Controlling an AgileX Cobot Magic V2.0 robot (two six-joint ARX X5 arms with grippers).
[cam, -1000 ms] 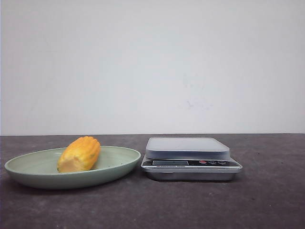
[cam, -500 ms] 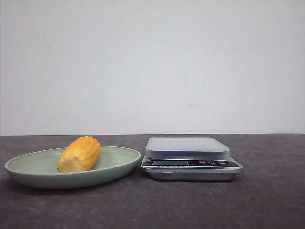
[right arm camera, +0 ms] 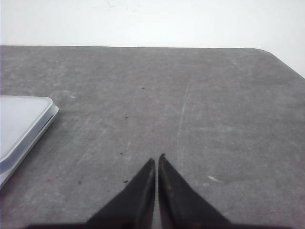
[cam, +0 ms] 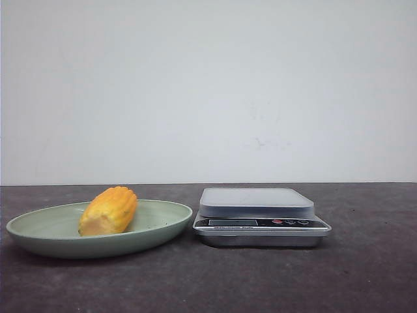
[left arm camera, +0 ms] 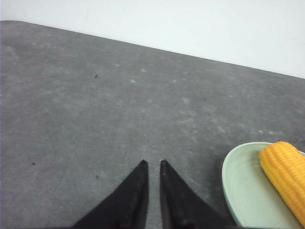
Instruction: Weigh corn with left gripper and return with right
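Observation:
The corn [cam: 108, 210] is a short yellow-orange cob lying on its side in a pale green plate [cam: 39, 235] at the table's left. In the left wrist view the corn [left arm camera: 286, 176] and the plate's rim [left arm camera: 228, 183] show off to one side of my left gripper [left arm camera: 153, 163]. That gripper hovers over bare table, its black fingers nearly together with only a narrow slit and nothing between them. My right gripper [right arm camera: 157, 159] is shut and empty over bare table, beside the scale's corner [right arm camera: 21, 126]. Neither gripper appears in the front view.
A silver kitchen scale [cam: 259, 215] with a pale weighing platform stands just right of the plate, near the table's middle. The dark grey tabletop [cam: 365, 274] runs back to a white wall. The table's rounded far corner [right arm camera: 274, 53] shows in the right wrist view.

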